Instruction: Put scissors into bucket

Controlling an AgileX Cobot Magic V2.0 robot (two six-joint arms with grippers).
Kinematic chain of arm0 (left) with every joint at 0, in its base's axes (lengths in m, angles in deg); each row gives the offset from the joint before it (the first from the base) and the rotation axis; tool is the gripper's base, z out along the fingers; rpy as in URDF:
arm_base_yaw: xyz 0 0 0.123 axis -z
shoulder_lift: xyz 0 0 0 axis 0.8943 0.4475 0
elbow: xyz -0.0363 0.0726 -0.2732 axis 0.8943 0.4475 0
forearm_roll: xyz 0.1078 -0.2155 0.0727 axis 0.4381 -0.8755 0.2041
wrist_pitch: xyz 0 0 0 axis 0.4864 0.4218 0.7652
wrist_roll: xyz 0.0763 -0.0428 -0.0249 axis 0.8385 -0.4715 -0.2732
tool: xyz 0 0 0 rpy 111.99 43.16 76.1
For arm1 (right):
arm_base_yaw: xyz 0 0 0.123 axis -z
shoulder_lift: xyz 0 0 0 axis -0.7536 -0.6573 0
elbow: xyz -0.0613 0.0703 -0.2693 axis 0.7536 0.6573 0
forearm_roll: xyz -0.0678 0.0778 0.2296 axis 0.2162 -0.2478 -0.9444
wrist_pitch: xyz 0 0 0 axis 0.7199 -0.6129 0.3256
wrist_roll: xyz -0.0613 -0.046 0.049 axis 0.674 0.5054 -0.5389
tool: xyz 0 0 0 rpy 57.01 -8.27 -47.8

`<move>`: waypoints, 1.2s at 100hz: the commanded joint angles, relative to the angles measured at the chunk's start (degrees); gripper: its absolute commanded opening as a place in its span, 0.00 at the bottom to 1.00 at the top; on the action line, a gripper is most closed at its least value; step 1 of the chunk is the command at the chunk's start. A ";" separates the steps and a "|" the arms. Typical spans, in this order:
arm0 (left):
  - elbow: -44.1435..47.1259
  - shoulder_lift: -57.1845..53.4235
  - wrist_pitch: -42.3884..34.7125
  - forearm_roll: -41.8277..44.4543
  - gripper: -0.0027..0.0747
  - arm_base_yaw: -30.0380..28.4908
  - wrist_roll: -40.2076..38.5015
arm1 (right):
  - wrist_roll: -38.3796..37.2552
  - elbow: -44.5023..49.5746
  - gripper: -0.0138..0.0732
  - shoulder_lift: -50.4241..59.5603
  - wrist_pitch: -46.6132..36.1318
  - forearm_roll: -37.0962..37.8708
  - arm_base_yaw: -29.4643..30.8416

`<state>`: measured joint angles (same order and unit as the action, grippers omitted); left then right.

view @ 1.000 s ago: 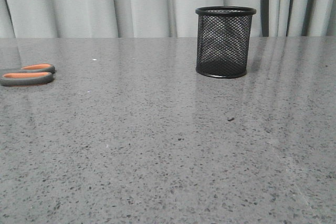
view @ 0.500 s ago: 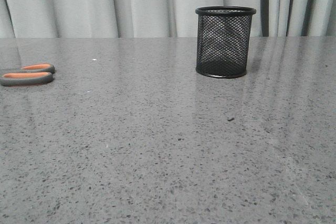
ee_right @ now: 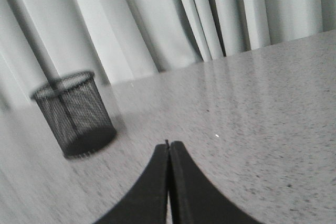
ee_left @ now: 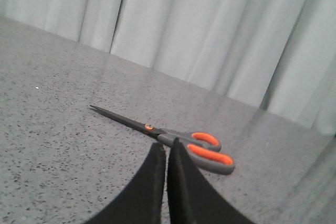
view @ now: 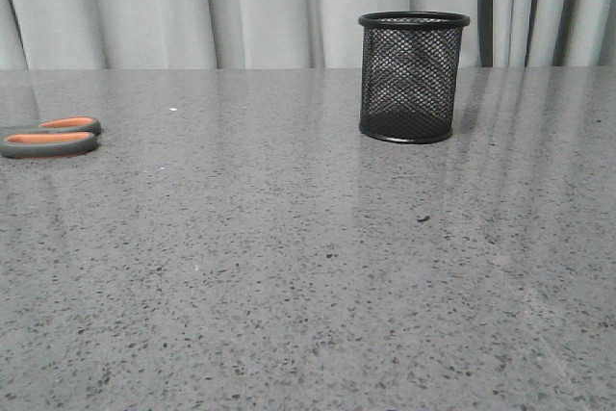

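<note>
The scissors lie flat at the table's far left edge in the front view, only their orange-lined grey handle loops showing. In the left wrist view the whole scissors lie closed on the table, slim dark blades pointing away from the handles. My left gripper is shut and empty, well back from the scissors. The bucket, a black wire-mesh cup, stands upright at the back right of centre; it also shows in the right wrist view. My right gripper is shut and empty, well apart from the bucket.
The grey speckled table runs back to pale curtains. Neither arm shows in the front view.
</note>
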<state>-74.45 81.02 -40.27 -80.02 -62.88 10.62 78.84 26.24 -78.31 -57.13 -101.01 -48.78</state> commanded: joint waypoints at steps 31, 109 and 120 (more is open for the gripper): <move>-7.84 -0.39 0.48 -8.57 0.01 0.00 -0.60 | 0.25 -6.54 0.09 -0.84 3.06 -11.87 0.24; -47.80 36.59 34.57 9.43 0.05 0.00 9.70 | 5.13 -44.00 0.26 -41.73 34.61 0.48 -0.77; -49.00 38.08 34.57 9.16 0.19 0.00 10.12 | 5.13 -45.09 0.56 -43.84 34.86 0.48 -1.10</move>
<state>-120.69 117.79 -2.34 -69.43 -62.88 20.08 83.00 -15.99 -120.57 -19.66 -100.41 -49.66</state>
